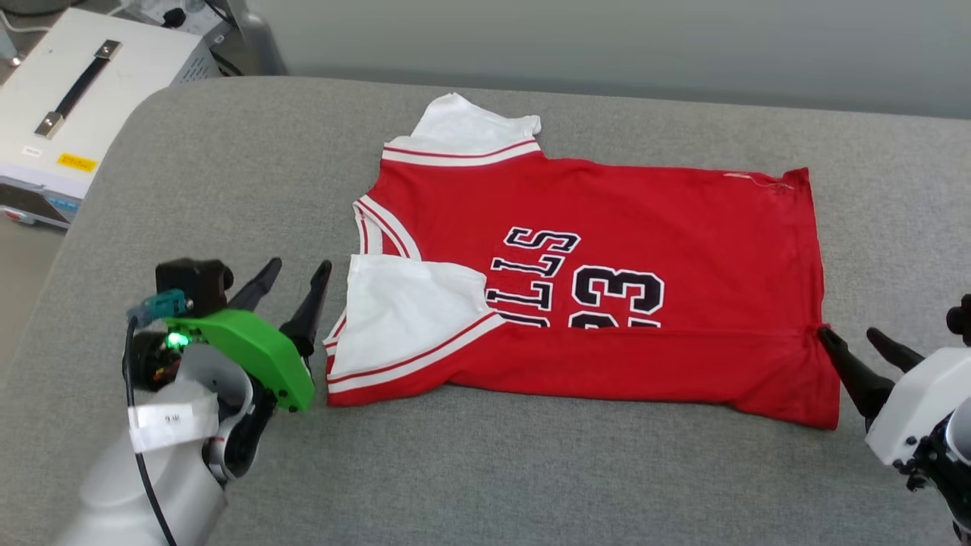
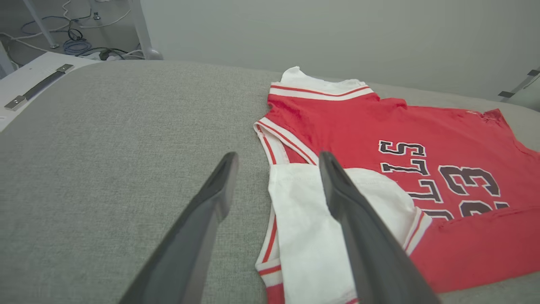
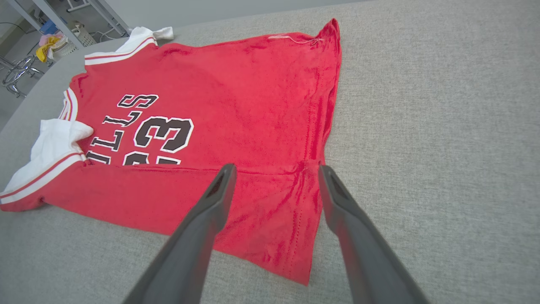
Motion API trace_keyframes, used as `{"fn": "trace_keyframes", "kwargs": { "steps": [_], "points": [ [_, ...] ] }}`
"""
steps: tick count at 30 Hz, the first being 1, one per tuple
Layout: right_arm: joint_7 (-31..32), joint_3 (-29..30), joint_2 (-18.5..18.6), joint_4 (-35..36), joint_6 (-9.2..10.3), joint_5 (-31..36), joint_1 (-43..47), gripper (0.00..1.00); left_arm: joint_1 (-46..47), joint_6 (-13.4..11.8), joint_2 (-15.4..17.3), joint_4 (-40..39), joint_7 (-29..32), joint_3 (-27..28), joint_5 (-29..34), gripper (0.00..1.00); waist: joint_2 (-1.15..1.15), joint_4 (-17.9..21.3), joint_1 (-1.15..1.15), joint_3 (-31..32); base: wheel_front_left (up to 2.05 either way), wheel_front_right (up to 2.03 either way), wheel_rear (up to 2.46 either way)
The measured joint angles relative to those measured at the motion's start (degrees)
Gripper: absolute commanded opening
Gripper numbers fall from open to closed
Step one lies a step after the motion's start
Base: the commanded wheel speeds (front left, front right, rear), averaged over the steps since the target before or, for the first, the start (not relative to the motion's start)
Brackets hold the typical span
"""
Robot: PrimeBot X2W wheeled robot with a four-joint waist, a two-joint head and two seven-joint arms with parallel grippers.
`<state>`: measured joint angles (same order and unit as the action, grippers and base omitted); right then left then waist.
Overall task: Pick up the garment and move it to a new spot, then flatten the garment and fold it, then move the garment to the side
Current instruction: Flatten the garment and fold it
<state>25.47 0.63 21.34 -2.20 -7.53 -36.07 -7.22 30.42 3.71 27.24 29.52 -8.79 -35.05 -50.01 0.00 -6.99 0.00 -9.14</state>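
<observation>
Head view: a grey padded table point(image 1: 227, 174) holds the garment point(image 1: 645, 220), a red jersey lying flat mid-table, its near edge folded over. The left gripper point(image 1: 297, 269) sits beside the sleeve end and the right gripper point(image 1: 848, 335) at the hem end, both with fingers apart.

Garment point(image 1: 622, 205): soft matt cloth with a faint nap; black characters point(image 1: 618, 288) lie flat and matt.
Table point(image 1: 227, 174): grey woven fabric cover, coarse, matt.
Left tool point(image 1: 300, 265), right tool point(image 1: 847, 334): dark, smooth, dull sheen, plastic-like.
Green cover point(image 1: 250, 353): smooth satin plastic.
White case point(image 1: 114, 83): smooth; handle brackets point(image 1: 111, 49) shiny metal.
</observation>
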Motion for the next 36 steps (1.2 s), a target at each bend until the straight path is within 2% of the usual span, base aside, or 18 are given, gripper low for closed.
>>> {"fn": "trace_keyframes", "kwargs": {
  "steps": [4,10,17,25,31,32,33,34,36],
  "points": [
    [2.6,0.7,-1.1,2.8,0.0,3.7,3.4,1.0,-5.4,-3.5,0.6,-4.5,0.8,0.4,-1.3,1.0,0.0,-0.1,0.0,1.9,0.0,0.0,0.0],
    [8.5,3.7,-5.6,7.7,0.0,9.0,6.9,1.0,-12.5,-11.3,3.3,-13.9,6.8,0.1,-2.5,1.0,0.0,0.5,0.0,1.3,0.0,0.0,0.0],
    [11.3,6.1,-9.7,12.1,0.0,13.0,7.5,1.0,-14.3,-15.9,5.7,-19.2,14.0,-2.1,-2.4,1.0,0.0,1.4,0.0,-1.5,0.0,0.0,0.0],
    [12.1,6.3,-11.1,14.2,0.0,13.4,7.4,1.0,-13.8,-17.9,5.6,-17.0,14.9,-2.0,-2.3,1.0,0.0,2.9,0.0,-5.4,0.0,0.0,0.0],
    [12.1,6.2,-11.2,14.4,0.0,13.4,7.1,1.0,-11.6,-17.4,5.5,-13.4,15.2,-2.1,-1.9,1.0,0.0,4.1,0.0,-7.6,0.0,0.0,0.0],
    [12.1,6.3,-11.2,14.3,0.0,13.5,7.1,1.0,-11.3,-16.8,5.5,-13.0,16.0,-2.2,-2.1,0.74,0.0,4.2,0.0,-7.9,0.0,0.0,0.0],
    [12.1,6.3,-11.2,14.3,0.0,13.6,7.1,1.0,-11.0,-16.4,5.5,-12.7,16.5,-2.3,-2.3,0.29,0.0,4.2,0.0,-8.1,0.0,0.0,0.0],
    [12.1,6.3,-11.2,14.2,0.0,13.8,7.1,1.0,-10.4,-15.7,5.5,-12.2,17.0,-2.5,-2.4,0.0,0.0,4.2,0.0,-8.2,0.0,0.0,0.0],
    [12.1,6.6,-11.2,14.1,0.0,13.8,7.1,1.0,-9.7,-14.5,5.2,-11.5,17.5,-2.9,-2.6,0.0,0.0,4.1,0.0,-8.0,0.0,0.0,0.0]
  ]
}}
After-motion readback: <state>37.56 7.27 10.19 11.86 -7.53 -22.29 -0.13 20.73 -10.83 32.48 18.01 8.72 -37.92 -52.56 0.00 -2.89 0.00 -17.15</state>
